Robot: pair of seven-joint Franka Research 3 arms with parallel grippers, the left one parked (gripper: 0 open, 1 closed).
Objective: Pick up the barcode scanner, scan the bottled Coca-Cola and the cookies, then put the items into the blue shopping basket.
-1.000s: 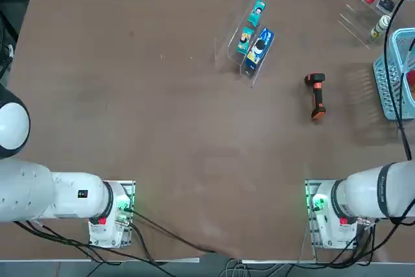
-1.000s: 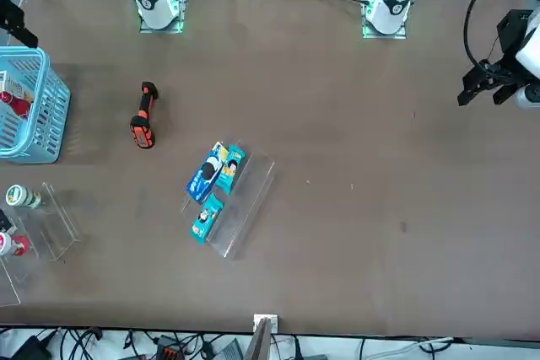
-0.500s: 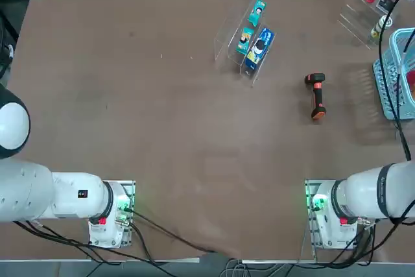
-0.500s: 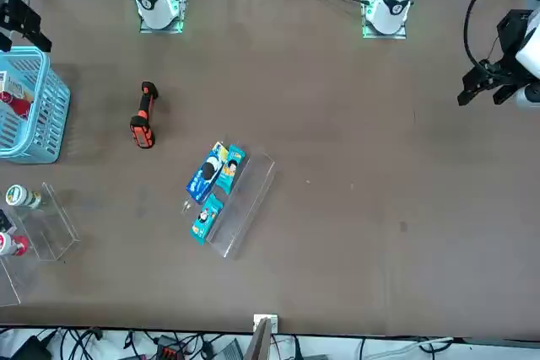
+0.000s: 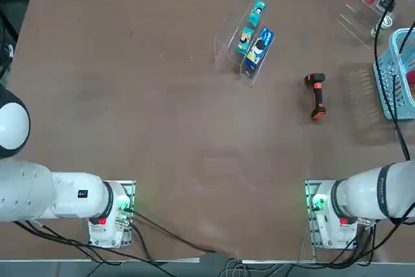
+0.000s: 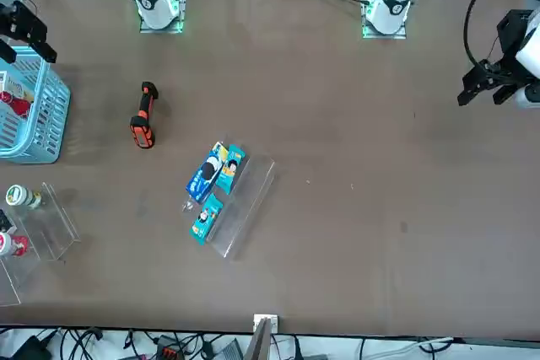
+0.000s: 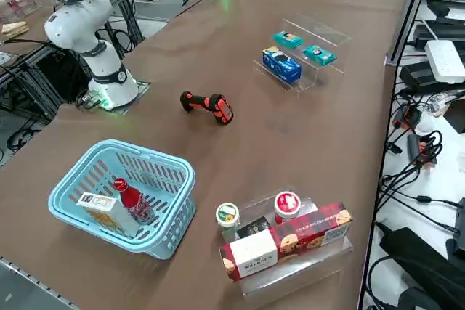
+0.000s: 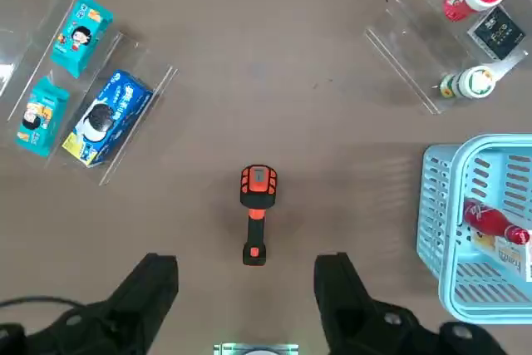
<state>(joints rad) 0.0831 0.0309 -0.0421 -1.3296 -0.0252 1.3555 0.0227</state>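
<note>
Scanner (image 8: 255, 212) lies alone on brown table (image 5: 130, 95), orange-and-black, untouched. Right gripper (image 8: 247, 288) hangs high above it, fingers (image 8: 154, 284) spread wide, empty. Blue basket (image 7: 94, 179) at table's right edge already holds red Coca-Cola bottle (image 7: 131, 199) and white-yellow cookie box (image 7: 102, 210). Red carton (image 7: 290, 241) nearby reads "Walkers".
</note>
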